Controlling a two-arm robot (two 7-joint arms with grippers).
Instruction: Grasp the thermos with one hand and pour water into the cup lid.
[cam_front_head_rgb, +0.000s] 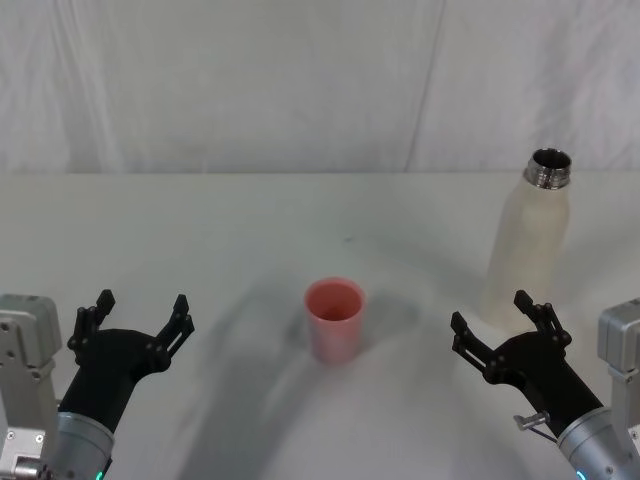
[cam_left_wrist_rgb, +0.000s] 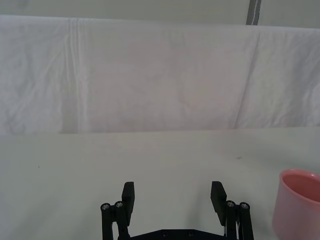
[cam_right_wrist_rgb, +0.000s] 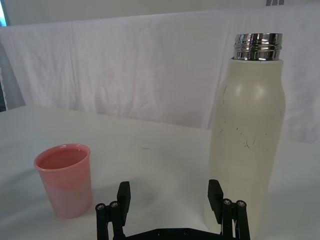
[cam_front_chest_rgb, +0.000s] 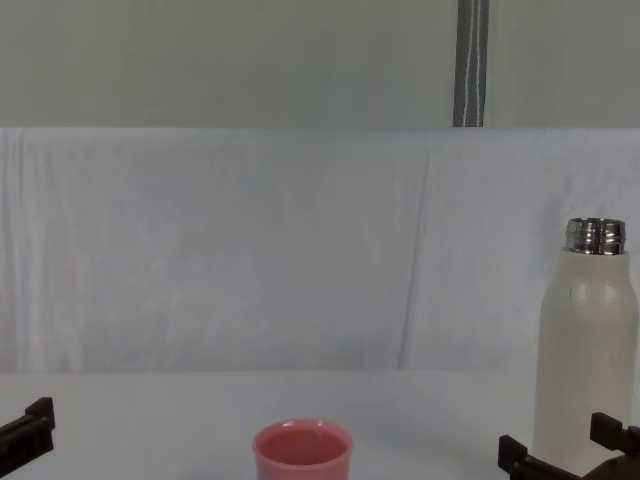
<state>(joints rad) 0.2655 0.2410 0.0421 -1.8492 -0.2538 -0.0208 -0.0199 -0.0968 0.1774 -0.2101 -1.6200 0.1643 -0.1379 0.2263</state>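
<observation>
A white table (cam_front_head_rgb: 200, 230) carries the upright thermos (cam_front_head_rgb: 528, 235) and, well apart, the cup lid (cam_front_head_rgb: 334, 320).

White table (cam_front_head_rgb: 200, 230), white backdrop cloth (cam_front_head_rgb: 300, 80)

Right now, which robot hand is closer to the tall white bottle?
Right. The open right gripper sits just in front of the thermos, not touching. The open left gripper is far across the table, beyond the cup lid.

Lab: white-draped table (cam_front_head_rgb: 200, 230), backdrop (cam_front_head_rgb: 300, 80).
</observation>
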